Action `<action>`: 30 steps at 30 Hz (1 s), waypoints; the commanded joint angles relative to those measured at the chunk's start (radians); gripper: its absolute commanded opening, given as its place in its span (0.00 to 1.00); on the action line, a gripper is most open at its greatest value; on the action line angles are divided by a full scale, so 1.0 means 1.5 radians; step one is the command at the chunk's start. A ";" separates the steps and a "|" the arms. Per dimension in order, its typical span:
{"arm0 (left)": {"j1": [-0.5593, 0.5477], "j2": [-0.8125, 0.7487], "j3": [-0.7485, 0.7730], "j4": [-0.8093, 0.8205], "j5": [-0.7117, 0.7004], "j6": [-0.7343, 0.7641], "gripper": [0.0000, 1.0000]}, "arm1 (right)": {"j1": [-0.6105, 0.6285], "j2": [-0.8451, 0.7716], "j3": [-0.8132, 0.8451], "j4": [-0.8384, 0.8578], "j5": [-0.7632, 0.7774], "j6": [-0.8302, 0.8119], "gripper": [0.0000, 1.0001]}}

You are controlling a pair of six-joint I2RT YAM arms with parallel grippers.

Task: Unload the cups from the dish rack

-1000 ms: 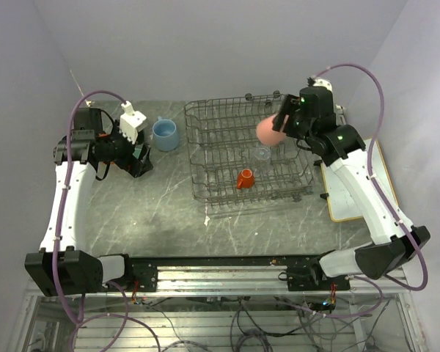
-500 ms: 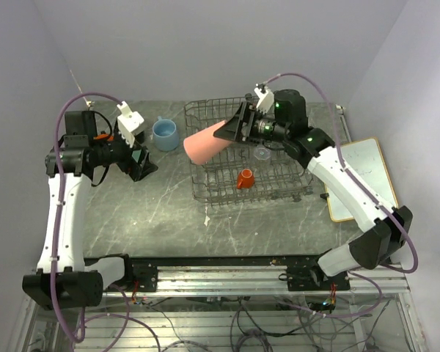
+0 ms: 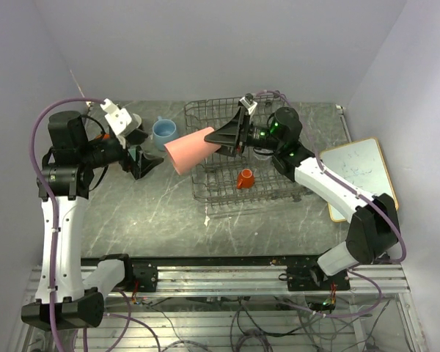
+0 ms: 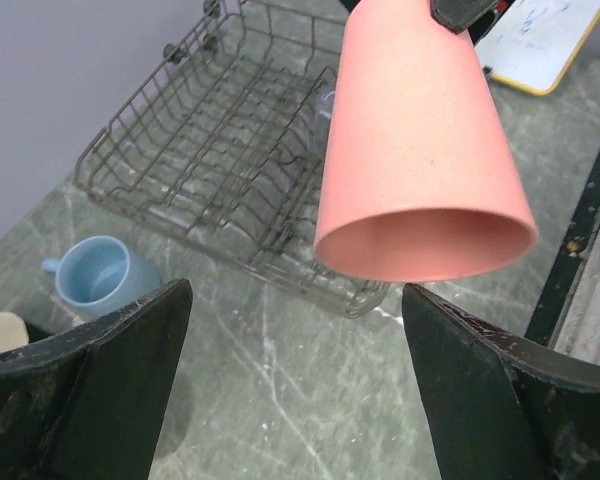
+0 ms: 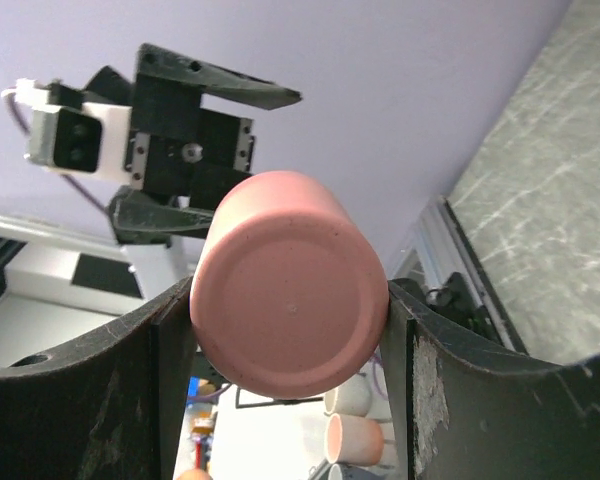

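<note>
My right gripper [image 3: 220,137] is shut on the base of the pink tumbler [image 3: 189,149]. It holds the tumbler sideways in the air past the left side of the dish rack [image 3: 279,189], mouth toward my left gripper [image 3: 148,150]. That gripper is open a short way from the mouth. In the left wrist view the tumbler [image 4: 420,150] hangs above the wide-open left gripper [image 4: 295,380], untouched by it. The right wrist view shows the tumbler's base [image 5: 290,285] clamped between both fingers. A tiny orange cup [image 3: 244,178] lies in the rack. The light blue mug [image 3: 164,133] stands on the table left of the rack.
A white board with a wooden frame [image 3: 356,176] lies on the table right of the rack. Grey walls close the back and both sides. In the left wrist view the mug [image 4: 98,275] stands upright near the rack's corner [image 4: 95,165].
My right arm has swung left with the pink tumbler, from over the rack's right side to past its left edge. My left arm has risen and turned its gripper toward the tumbler.
</note>
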 commanded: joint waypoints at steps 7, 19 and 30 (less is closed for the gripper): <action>-0.006 -0.046 -0.046 0.208 0.090 -0.147 0.92 | 0.031 0.006 -0.042 0.259 -0.026 0.175 0.09; -0.026 -0.039 -0.038 0.191 0.102 -0.152 0.59 | 0.084 0.054 -0.051 0.421 0.006 0.289 0.08; -0.027 0.004 -0.018 0.072 -0.034 -0.094 0.07 | 0.047 0.026 -0.057 0.208 0.021 0.144 0.84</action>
